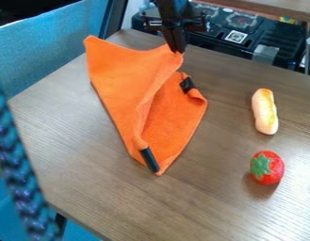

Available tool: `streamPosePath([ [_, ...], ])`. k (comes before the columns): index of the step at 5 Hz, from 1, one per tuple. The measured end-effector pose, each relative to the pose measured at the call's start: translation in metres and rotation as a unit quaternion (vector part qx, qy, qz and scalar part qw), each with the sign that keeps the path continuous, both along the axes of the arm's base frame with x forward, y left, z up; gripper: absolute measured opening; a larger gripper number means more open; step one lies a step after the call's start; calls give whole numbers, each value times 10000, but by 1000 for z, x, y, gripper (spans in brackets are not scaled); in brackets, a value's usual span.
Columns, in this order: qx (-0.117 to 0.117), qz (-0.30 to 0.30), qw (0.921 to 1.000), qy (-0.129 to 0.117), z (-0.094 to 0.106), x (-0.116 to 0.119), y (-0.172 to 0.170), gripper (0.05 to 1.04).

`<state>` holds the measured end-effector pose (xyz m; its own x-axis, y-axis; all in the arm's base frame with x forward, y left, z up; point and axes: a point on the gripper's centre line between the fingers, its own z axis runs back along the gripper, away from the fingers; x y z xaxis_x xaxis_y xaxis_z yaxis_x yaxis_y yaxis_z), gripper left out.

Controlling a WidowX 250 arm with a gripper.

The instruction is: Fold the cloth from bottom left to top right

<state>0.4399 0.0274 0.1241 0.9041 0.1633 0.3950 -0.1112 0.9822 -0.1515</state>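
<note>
Gripper (176,48) was closed on cloth (122,73) at its one o'clock edge, presumably to guide the fold.

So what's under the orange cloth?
The cloth sits over the wooden table, which shows along both its lower sides. Whether anything else lies beneath the fabric can't be seen; it's covered.

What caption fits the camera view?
Gripper pinching the edge of a partly folded orange cloth, bread and strawberry nearby.
</note>
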Motion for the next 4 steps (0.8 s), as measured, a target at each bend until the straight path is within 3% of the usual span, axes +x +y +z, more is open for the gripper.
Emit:
streamPosePath([
  [1,20,-77,10000,55,-3,6,-4,209],
  [3,29,-310,9995,-26,-3,8,-13,761],
  [4,-122,-610,9980,75,-15,-1,-17,988],
])
